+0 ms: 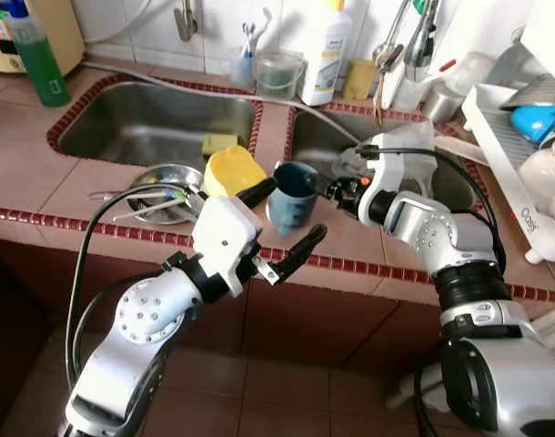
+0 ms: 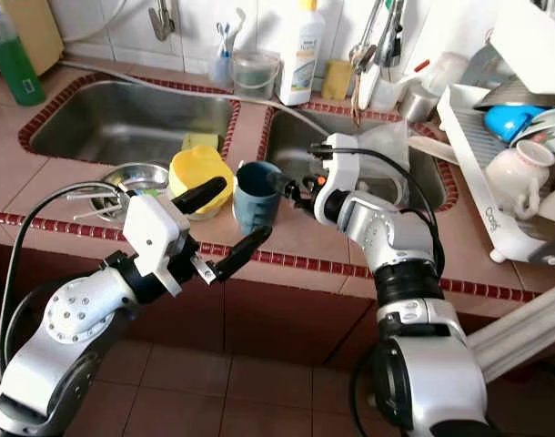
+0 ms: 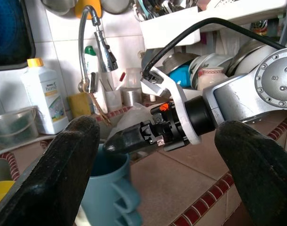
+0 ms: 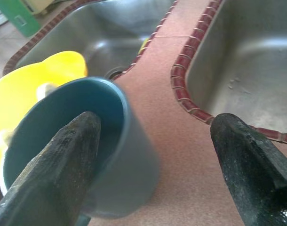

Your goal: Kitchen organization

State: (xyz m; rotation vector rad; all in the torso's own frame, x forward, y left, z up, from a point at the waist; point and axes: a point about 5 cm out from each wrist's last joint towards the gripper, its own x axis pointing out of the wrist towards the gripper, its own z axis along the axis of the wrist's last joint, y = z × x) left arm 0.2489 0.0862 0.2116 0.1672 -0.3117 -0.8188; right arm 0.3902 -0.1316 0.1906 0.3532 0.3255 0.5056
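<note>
Sinks: two steel basins; left sink (image 1: 141,123), right sink (image 1: 327,132), tiled divider between.
Mug: one blue mug (image 1: 291,194), upright on the counter (image 1: 350,241) at the divider's front end.
Right gripper (image 4: 157,155): fingers spread wide; one finger (image 4: 63,160) dips inside the mug rim, the other outside, at 3 o'clock of the mug.
Left gripper (image 1: 282,223): fingers wide apart, nothing held, at 6 o'clock of the mug.
Neighbours: one yellow container (image 1: 232,170) touching at 9 o'clock; steel bowl (image 1: 164,187) with utensils beyond.
Obstructions: dish rack (image 1: 509,155) at 3 o'clock, well apart.
Room: bare counter at 4 o'clock; counter edge near.
</note>
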